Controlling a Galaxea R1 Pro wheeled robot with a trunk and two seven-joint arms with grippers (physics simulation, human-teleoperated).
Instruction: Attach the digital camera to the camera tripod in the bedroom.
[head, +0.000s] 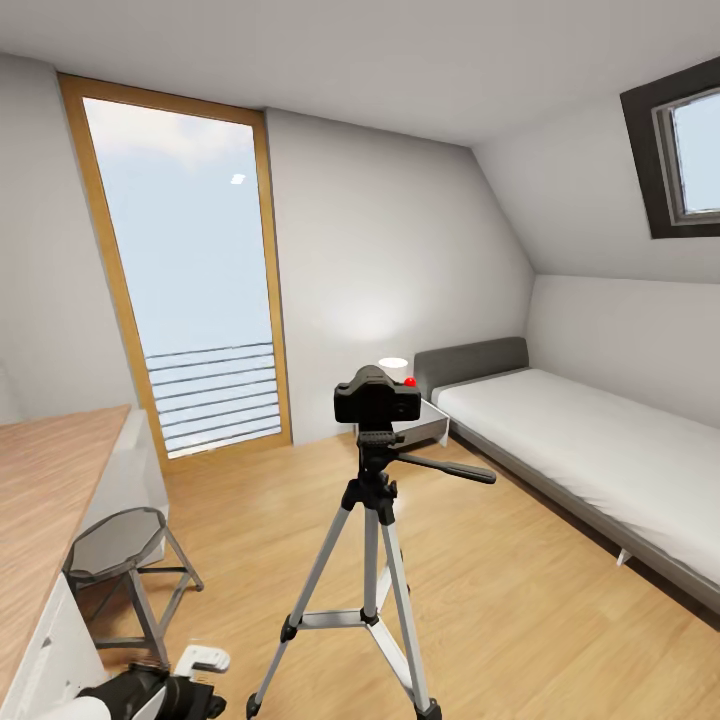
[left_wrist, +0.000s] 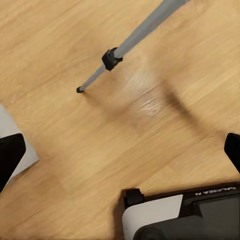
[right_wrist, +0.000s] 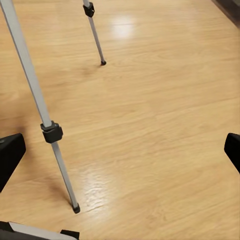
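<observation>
Camera (head: 377, 397) sits on top of the tripod (head: 370, 560) on the wood floor (head: 520, 600); both end effectors hang low near its legs, spread wide, grasping nothing.

Head view: level, faces the camera tripod (head: 372, 560) from near.
Wrist views: look down beside the tripod's feet; all views share its legs.
</observation>
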